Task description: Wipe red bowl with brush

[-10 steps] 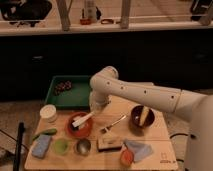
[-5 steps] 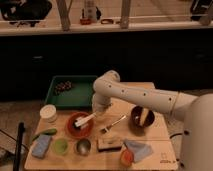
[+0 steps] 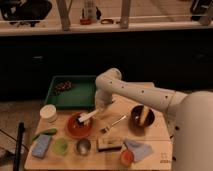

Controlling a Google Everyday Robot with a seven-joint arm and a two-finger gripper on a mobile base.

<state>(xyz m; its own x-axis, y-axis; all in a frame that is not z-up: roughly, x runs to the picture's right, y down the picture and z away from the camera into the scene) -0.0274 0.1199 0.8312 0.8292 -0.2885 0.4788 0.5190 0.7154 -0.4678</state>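
So the gripper (image 3: 98,107) is over the left-middle of the worktop (image 3: 159,141), clamped on the top end of the brush's (image 3: 90,116) white handle. The brush slants down and to the left from it, and its dark head sits inside the red bowl (image 3: 78,125), which is just below and left of the gripper.

Compared with a second ago, not much is different. The arm's elbow has slid a touch to the right and dipped, and the gripper has come down a little closer to the bowl. The brush head was in the bowl then and it's still there. Nothing else on the worktop has budged.

Going round from the gripper:
- The green tray (image 3: 80,96) is right behind it, up and left.
- A white cup (image 3: 48,113) sits off to the left.
- The thin metal utensil (image 3: 114,123) lies just to the lower right.
- The dark brown bowl (image 3: 142,116) is further right.
- Well below, along the near edge, are a blue cloth (image 3: 41,146), a small green cup (image 3: 61,145), a small metal bowl (image 3: 83,146) and a small orange cup (image 3: 127,157).

There's a tiny mark (image 3: 164,161) on the worktop's near right corner, but it's too small to read.
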